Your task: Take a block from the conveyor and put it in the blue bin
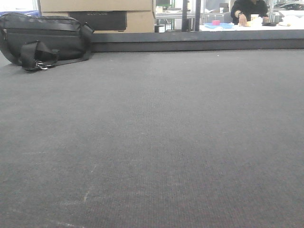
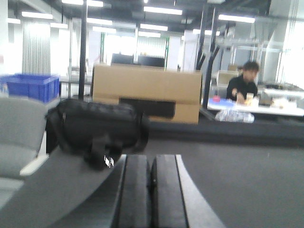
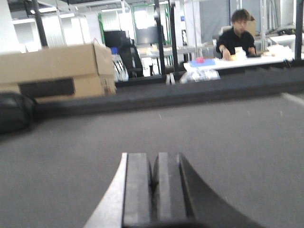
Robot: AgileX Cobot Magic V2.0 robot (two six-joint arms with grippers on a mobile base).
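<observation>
The conveyor is a broad dark grey woven surface with a dark raised rim at its far edge. No block shows on it in any view. A blue bin stands at the far left in the left wrist view, beyond the conveyor. My left gripper is shut and empty, low over the conveyor. My right gripper is shut and empty, low over the conveyor. Neither gripper shows in the front view.
A black bag lies on the conveyor's far left; it also shows in the left wrist view. A cardboard box stands behind the rim. A person sits at a white table far right.
</observation>
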